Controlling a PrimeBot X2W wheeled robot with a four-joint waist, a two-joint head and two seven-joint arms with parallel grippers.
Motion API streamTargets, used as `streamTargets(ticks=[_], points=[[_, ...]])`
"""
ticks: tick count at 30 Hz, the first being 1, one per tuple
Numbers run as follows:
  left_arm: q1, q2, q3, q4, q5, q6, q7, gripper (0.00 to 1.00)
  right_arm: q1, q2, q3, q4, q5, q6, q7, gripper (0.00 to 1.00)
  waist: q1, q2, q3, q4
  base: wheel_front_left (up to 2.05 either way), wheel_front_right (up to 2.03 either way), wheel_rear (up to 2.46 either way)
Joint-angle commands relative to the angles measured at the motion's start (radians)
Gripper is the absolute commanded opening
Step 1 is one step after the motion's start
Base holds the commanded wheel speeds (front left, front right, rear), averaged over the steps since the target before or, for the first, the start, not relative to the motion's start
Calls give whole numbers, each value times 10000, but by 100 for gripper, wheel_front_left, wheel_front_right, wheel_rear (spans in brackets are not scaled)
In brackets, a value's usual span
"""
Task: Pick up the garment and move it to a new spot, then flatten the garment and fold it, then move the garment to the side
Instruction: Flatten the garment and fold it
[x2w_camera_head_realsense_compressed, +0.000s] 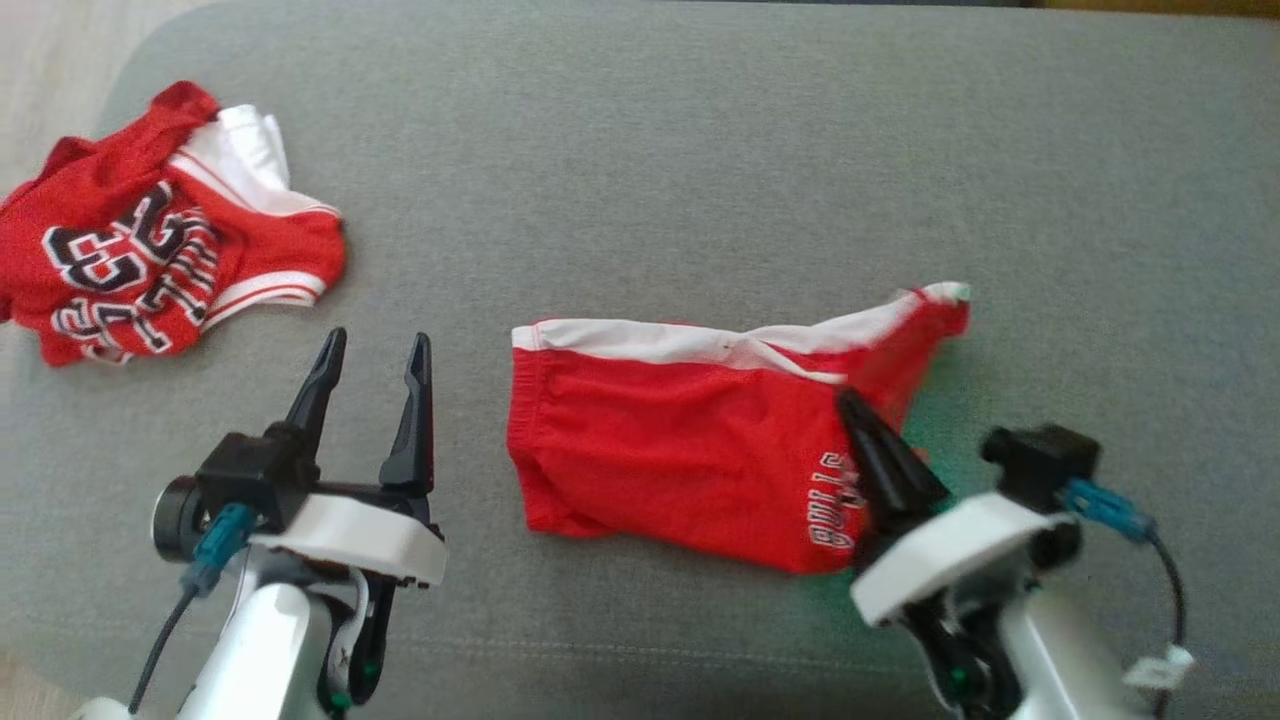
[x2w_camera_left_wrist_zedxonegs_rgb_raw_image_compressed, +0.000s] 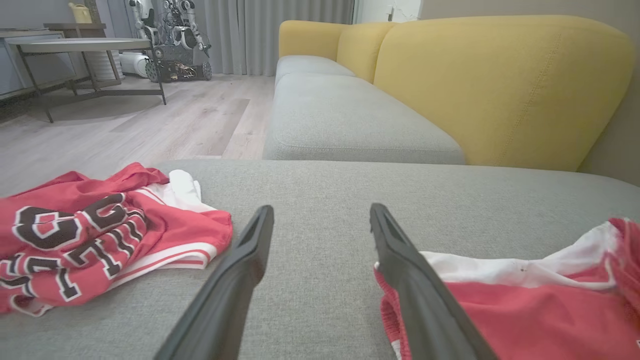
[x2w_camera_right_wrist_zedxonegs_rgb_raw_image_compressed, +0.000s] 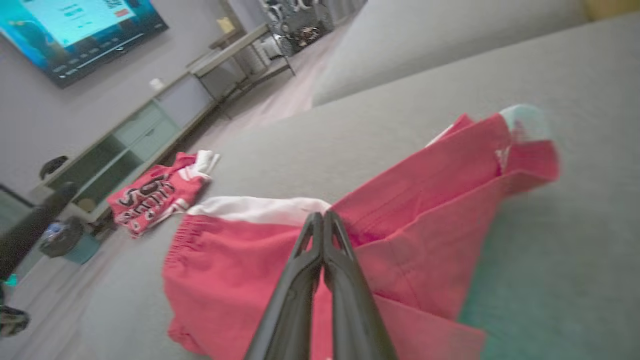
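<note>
I'm working the shorts (x2w_camera_head_realsense_compressed: 690, 440) lying on the cushion (x2w_camera_head_realsense_compressed: 640, 150), right claw (x2w_camera_head_realsense_compressed: 850, 400) closed over their right end, perhaps pinching a fold, left claw (x2w_camera_head_realsense_compressed: 378, 340) open just beside the waistband (x2w_camera_head_realsense_compressed: 522, 420), and I'm aiming to fold that right end over toward the left.

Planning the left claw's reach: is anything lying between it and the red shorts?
Nothing visible. Bare grey cushion separates the open left claw from the red shorts; the red jersey lies on the claw's other side.
</note>
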Motion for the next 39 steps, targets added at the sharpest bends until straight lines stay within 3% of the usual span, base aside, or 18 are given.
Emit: streamTargets(ticks=[1,8,14,22,23,24,25,32,35,39], points=[[-211,140,324,-276,-105,66,-49,100,-707,-26,650,-586,123,-7,45,0,0,0,-92,186,0,0,0],[-221,-1,209,-188,-162,71,-81,100,-1642,-26,2638,-679,739,-7,297,0,0,0,-184,854,0,0,0],[-318,-129,123,-108,-221,19,-114,100,-2400,-26,4375,223,1587,-7,115,0,0,0,8,1413,0,0,0],[-451,-229,211,16,-298,-19,-161,100,-3156,-26,5388,1812,2201,-7,-226,0,0,0,387,1575,0,0,0],[-457,-231,229,30,-301,-22,-165,100,-3260,-26,5504,1922,2212,-7,-258,36,0,0,414,1544,0,0,0],[-457,-231,229,30,-301,-22,-165,100,-3260,-26,5504,1922,2212,-7,-258,36,0,0,414,1544,0,0,0],[-459,-229,251,43,-306,-25,-169,100,-3351,-26,5625,1955,2273,-7,-319,100,0,0,432,1501,0,0,0],[-441,-125,388,84,-269,-25,-184,100,-3780,-26,5761,1398,2008,-7,-1171,100,0,0,340,1080,0,0,0],[-405,-58,445,71,-248,-8,-187,100,-3635,-26,4991,968,1714,-7,-1533,100,0,0,228,909,0,0,0],[-319,60,533,-1,-209,55,-189,100,-3153,-32,3186,412,753,-7,-1761,100,0,0,62,674,0,0,0]])
